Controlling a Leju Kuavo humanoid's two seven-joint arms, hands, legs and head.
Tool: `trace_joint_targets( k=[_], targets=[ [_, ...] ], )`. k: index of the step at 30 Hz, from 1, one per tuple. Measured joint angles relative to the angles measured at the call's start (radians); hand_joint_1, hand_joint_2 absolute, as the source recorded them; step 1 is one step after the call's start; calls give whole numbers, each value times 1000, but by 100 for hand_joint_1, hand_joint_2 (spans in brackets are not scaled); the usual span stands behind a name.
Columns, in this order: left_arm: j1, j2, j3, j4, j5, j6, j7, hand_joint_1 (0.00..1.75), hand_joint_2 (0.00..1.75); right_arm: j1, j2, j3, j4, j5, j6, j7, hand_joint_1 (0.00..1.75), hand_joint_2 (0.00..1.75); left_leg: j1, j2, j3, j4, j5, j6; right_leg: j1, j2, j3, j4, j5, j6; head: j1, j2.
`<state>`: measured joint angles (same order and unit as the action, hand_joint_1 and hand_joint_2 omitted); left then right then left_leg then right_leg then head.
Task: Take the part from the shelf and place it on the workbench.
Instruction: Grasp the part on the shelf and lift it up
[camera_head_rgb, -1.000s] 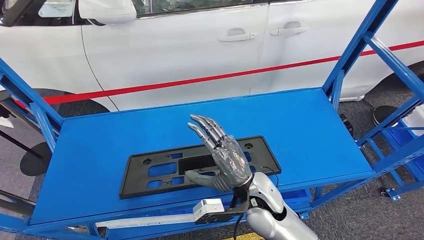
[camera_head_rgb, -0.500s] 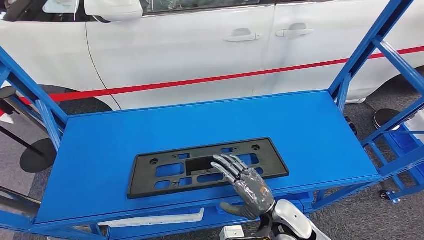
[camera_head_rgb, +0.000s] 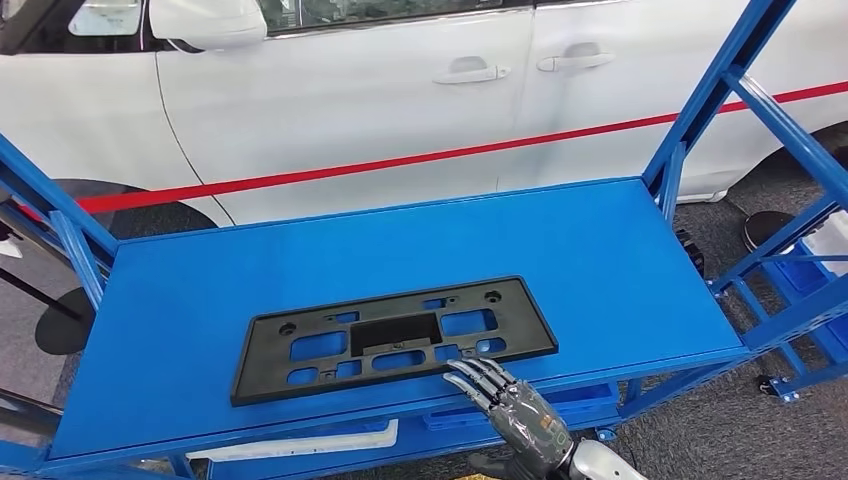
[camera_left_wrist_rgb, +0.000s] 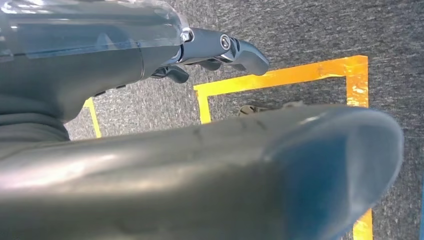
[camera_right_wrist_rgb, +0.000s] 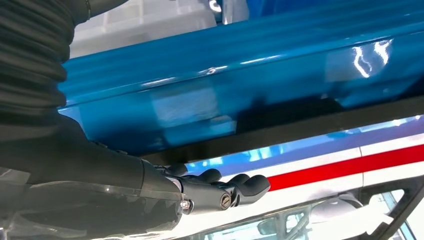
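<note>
The right forearm is cut off just past the wrist by the lower edge of the head view, so most of the arm is out of sight, and the hand's thumb is mostly lost below the blue shelf's (camera_head_rgb: 620, 270) front lip. In the left wrist view a thick thumb, blurred and very close, covers part of the yellow floor tape (camera_left_wrist_rgb: 280, 76). The white car (camera_head_rgb: 350, 100) behind the shelf is cropped at the top and both sides.

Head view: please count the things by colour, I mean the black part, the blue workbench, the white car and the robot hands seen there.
Black: 1, the plate-shaped part lying flat on the bench
Blue: 1, the workbench
White: 1, the car behind, with a red stripe
Silver-grey: 1, the right hand at the near edge, holding nothing
Total: 4
</note>
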<state>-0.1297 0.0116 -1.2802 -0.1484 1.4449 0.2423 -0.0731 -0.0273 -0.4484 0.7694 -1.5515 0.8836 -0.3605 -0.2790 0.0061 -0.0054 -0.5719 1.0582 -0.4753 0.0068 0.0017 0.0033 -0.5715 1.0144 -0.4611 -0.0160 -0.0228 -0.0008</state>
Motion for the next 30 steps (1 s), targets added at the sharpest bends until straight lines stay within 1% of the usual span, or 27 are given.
trace_joint_targets(
  k=[1, 2, 4, 5, 6, 7, 8, 9, 10, 11, 12, 13, 14, 15, 16, 18, 19, 20, 21, 22, 24, 25, 26, 27, 28, 29, 30],
  targets=[
    [0, -1, -1, 0, -3, 0, 4, 0, 0, 4, -1, 0, -2, -1, -4, 0, 0, 175, -3, 0, 15, -32, 6, 4, 1, 0, -1, 1, -1, 4, 0, 0],
    [1, -2, -2, 0, -6, 0, 7, 0, 0, 10, -1, 0, -4, -1, -9, -1, 0, 175, -5, -1, 18, -41, 4, 7, 1, -1, -2, 2, -1, 9, 0, 0],
    [5, -6, -3, 0, -8, 0, 14, 0, 0, 22, -2, 0, -10, -1, -23, -4, 0, 175, -3, -1, 20, -49, 10, 15, -2, -1, -2, 3, -2, 19, 1, 0],
    [6, -8, -3, 0, -9, 0, 15, 0, 0, 27, -2, 0, -12, 0, -31, -8, 0, 175, 0, -1, 22, -54, 14, 20, -3, -1, -6, 14, -11, 25, 1, 0],
    [6, -10, -3, 0, -9, 1, 16, 0, 0, 31, -2, 0, -14, 0, -39, -12, 0, 175, 2, 0, 23, -59, 18, 25, -4, -1, -18, 41, -31, 31, 2, 0],
    [6, -11, -3, 0, -9, 1, 17, 0, 0, 35, -3, 0, -15, 1, -48, -15, 0, 175, 3, 1, 24, -62, 20, 28, -8, -1, -41, 91, -61, 37, 3, 0],
    [6, -12, -3, 0, -9, 2, 17, 0, 0, 39, -3, 0, -15, 1, -55, -18, 0, 175, 3, 2, 23, -62, 20, 30, -11, -1, -72, 157, -96, 43, 3, 0],
    [7, -12, -4, 0, -10, 3, 18, 0, 0, 43, -3, 1, -15, 1, -64, -20, 0, 175, 3, 2, 21, -62, 20, 31, -14, -1, -103, 223, -124, 48, 4, 0],
    [8, -13, -4, 0, -11, 3, 18, 0, 0, 47, -3, 1, -14, 0, -73, -23, 0, 175, 3, 2, 21, -61, 20, 31, -17, -1, -125, 268, -136, 52, 3, 0],
    [9, -14, -6, 0, -12, 3, 19, 0, 0, 48, -3, 1, -12, -2, -84, -27, 0, 175, 4, 2, 21, -61, 20, 30, -20, -2, -130, 277, -127, 55, 3, 0],
    [9, -15, -8, 0, -13, 2, 19, 0, 0, 49, -3, 2, -11, -2, -96, -31, 0, 175, 5, 2, 23, -60, 19, 29, -24, -2, -113, 244, -100, 57, 4, 0],
    [9, -17, -10, 0, -14, 1, 19, 0, 0, 49, -2, 2, -9, -2, -109, -33, 0, 175, 5, 1, 24, -59, 18, 27, -27, -3, -79, 179, -63, 59, 4, 0],
    [9, -18, -13, 0, -16, 0, 19, 0, 0, 48, -2, 2, -8, 0, -120, -34, 0, 175, 4, 0, 26, -57, 16, 22, -28, -3, -42, 107, -35, 59, 4, 0],
    [8, -19, -16, 0, -18, -1, 19, 0, 0, 48, 1, 2, -8, 3, -131, -33, 0, 175, 3, -1, 26, -55, 13, 16, -28, -2, -13, 49, -15, 55, 3, 0],
    [8, -19, -18, 0, -20, -2, 19, 0, 0, 48, 4, 2, -7, 8, -140, -32, 0, 175, 2, -2, 25, -53, 11, 10, -26, -1, 3, 15, -8, 51, 3, 0],
    [7, -20, -22, 0, -22, -3, 19, 0, 0, 48, 14, 2, -6, 22, -153, -30, 0, 175, 0, -2, 25, -53, 11, -3, -20, 2, 4, 4, -8, 37, 2, 0],
    [7, -20, -24, 0, -22, -4, 20, 0, 0, 48, 20, 3, -6, 28, -156, -29, 0, 175, 2, -2, 24, -52, 9, -9, -21, 2, 4, 2, -7, 31, 2, 0],
    [6, -21, -25, 0, -23, -4, 22, 0, 0, 46, 28, 4, -5, 35, -159, -28, 0, 175, 3, -2, 21, -43, 1, -14, -22, 1, 4, 0, -5, 23, 2, 0],
    [5, -21, -27, 0, -23, -4, 23, 0, 0, 44, 37, 5, -5, 40, -160, -27, 0, 175, 5, -1, 10, -17, -18, -19, -24, 0, 5, -3, -4, 15, 2, 0],
    [5, -21, -28, 0, -23, -4, 25, 0, 0, 40, 46, 7, -2, 44, -160, -25, 0, 175, 6, -1, -11, 32, -48, -22, -24, -2, 5, -4, -2, 9, 1, 0],
    [4, -23, -29, 0, -23, -5, 26, 0, 0, 32, 64, 13, 6, 49, -159, -20, 0, 175, 6, 0, -74, 171, -114, -25, -21, -4, 4, -4, -3, 3, 1, 0],
    [5, -23, -30, 0, -23, -5, 26, 0, 0, 29, 74, 16, 12, 52, -158, -18, 0, 175, 6, 0, -101, 227, -132, -26, -19, -5, 4, -4, -3, 2, 1, 0],
    [6, -24, -30, 0, -23, -6, 27, 0, 0, 25, 83, 19, 18, 53, -156, -17, 0, 175, 6, 0, -112, 247, -129, -26, -17, -5, 4, -3, -4, 2, 1, 0],
    [6, -25, -31, 0, -22, -8, 27, 0, 0, 20, 94, 23, 24, 54, -152, -16, 0, 175, 6, 0, -102, 226, -107, -24, -16, -4, 5, -2, -4, 1, 1, 0],
    [6, -25, -32, 0, -22, -9, 27, 0, 0, 15, 104, 26, 30, 55, -147, -16, 0, 175, 6, 0, -75, 168, -70, -20, -15, -4, 7, -1, -5, 1, 1, 0],
    [5, -25, -33, 0, -22, -11, 27, 0, 0, 9, 114, 28, 36, 55, -142, -16, 0, 175, 5, 0, -40, 92, -35, -16, -15, -3, 8, 0, -6, 2, 1, 0],
    [4, -25, -34, 0, -22, -12, 27, 0, 0, 3, 123, 30, 42, 55, -136, -15, 0, 175, 3, 0, -9, 25, -10, -11, -12, -2, 8, 2, -8, 4, 1, 0]
  ],
)
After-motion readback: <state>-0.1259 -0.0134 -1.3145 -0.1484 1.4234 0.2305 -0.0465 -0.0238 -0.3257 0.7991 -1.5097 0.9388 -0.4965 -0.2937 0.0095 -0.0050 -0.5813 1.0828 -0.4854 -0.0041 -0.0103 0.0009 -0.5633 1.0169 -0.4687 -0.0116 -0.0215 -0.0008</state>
